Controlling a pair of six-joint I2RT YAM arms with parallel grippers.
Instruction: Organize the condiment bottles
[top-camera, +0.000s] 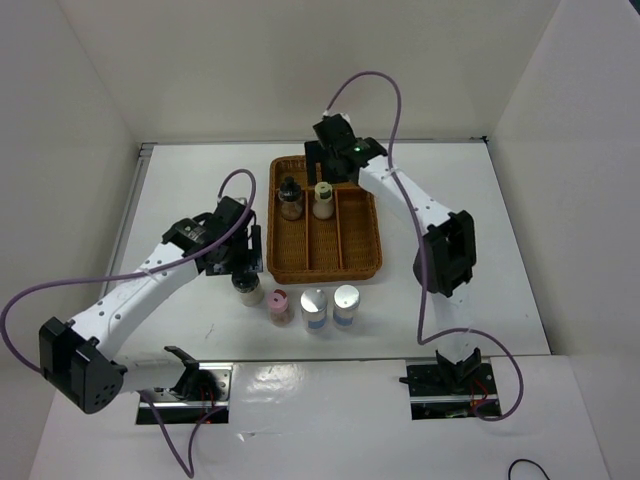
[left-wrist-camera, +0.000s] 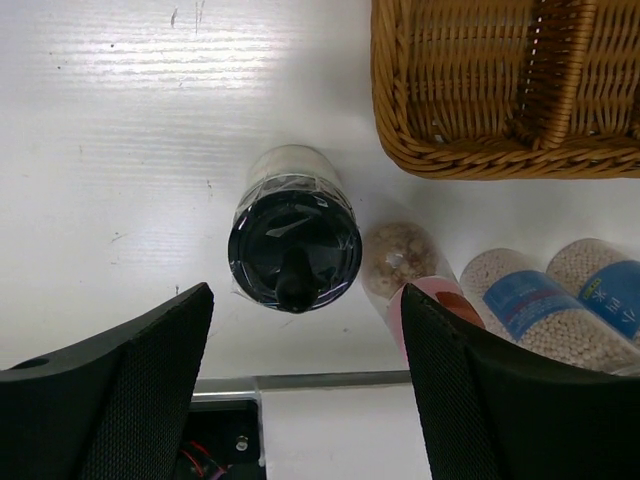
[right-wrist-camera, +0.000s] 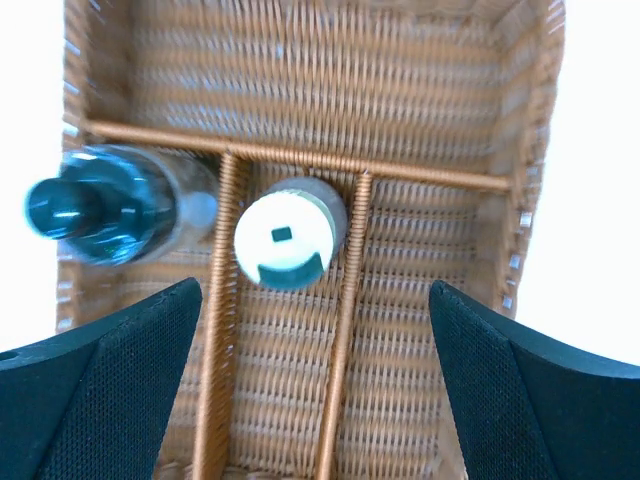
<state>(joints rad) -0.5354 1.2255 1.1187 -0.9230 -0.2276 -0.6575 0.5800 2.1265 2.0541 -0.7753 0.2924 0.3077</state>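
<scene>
The brown wicker tray (top-camera: 360, 235) holds a black-capped bottle (top-camera: 291, 198) in its left lane and the yellow-green-capped bottle (top-camera: 323, 200) in the middle lane. On the table in front of it stand the second black-capped bottle (top-camera: 247, 288), the pink-capped bottle (top-camera: 278, 305) and two silver-topped bottles (top-camera: 314, 309) (top-camera: 346, 305). My left gripper (top-camera: 242, 264) is open just above that black-capped bottle (left-wrist-camera: 295, 250), a finger on either side, not touching it. My right gripper (top-camera: 328, 168) is open and empty above the tray's far end; the yellow-green cap (right-wrist-camera: 290, 235) and black cap (right-wrist-camera: 105, 205) lie below it.
The pink-capped bottle (left-wrist-camera: 420, 275) stands close to the right of the black-capped one, then the blue-banded bottles (left-wrist-camera: 525, 305). The tray's front rim (left-wrist-camera: 480, 160) is just beyond them. The tray's right lane (right-wrist-camera: 430, 300) holds nothing. The table's front edge and arm mounts lie near the row.
</scene>
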